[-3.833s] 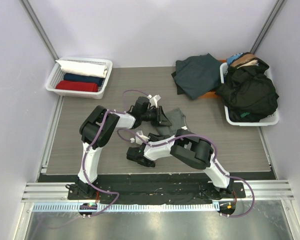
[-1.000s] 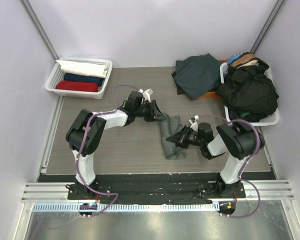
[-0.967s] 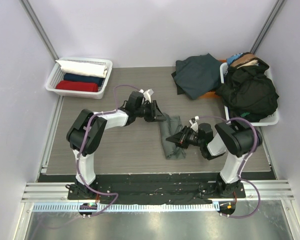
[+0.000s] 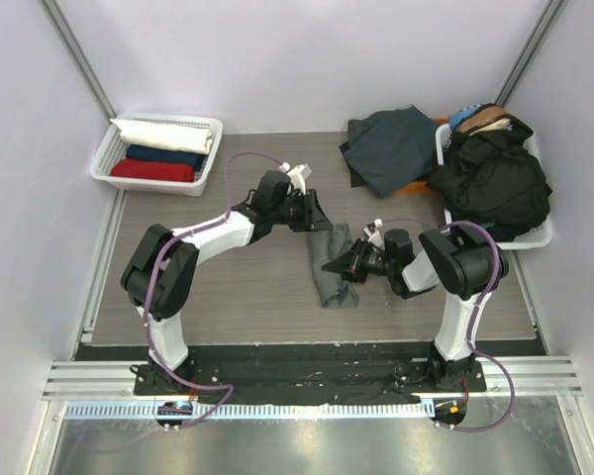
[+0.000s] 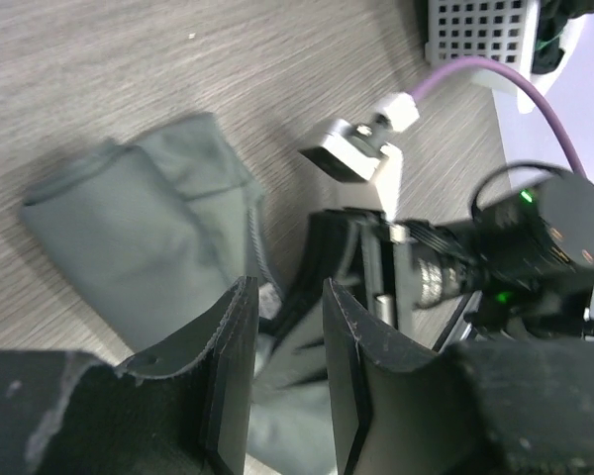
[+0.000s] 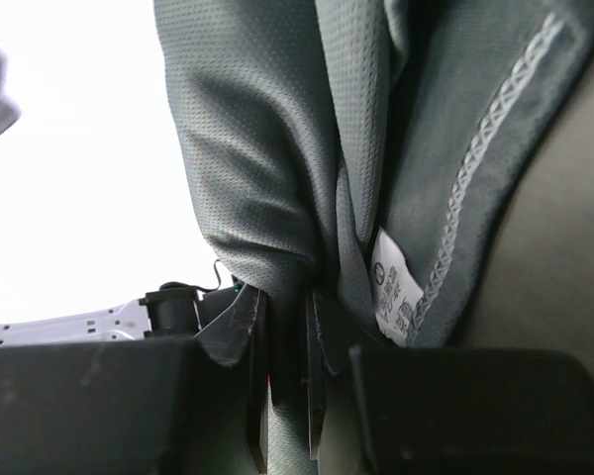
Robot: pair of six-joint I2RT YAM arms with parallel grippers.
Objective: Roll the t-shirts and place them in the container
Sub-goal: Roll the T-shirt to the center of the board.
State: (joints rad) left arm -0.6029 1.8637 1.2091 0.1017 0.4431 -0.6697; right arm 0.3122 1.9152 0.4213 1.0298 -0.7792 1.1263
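A sage-grey t-shirt (image 4: pixel 329 282) lies as a narrow folded strip in the middle of the table. My right gripper (image 4: pixel 337 267) reaches in from the right and is shut on a fold of it. In the right wrist view the cloth (image 6: pixel 267 148) bunches between the fingers of my right gripper (image 6: pixel 287 317), with the white neck label (image 6: pixel 396 287) beside them. My left gripper (image 4: pixel 320 219) is open just off the strip's far end. In the left wrist view my left gripper (image 5: pixel 285 297) hovers over the shirt (image 5: pixel 139 228), its jaws holding nothing.
A white basket (image 4: pixel 102 166) at the back left holds rolled white, navy and red shirts. A dark teal shirt (image 4: pixel 391 148) lies at the back right, next to a white basket (image 4: pixel 500 240) heaped with black clothes (image 4: pixel 495 183).
My right arm has gripped the shirt and swung round to its right side. In the last second the left gripper has pulled back from the shirt's far end.
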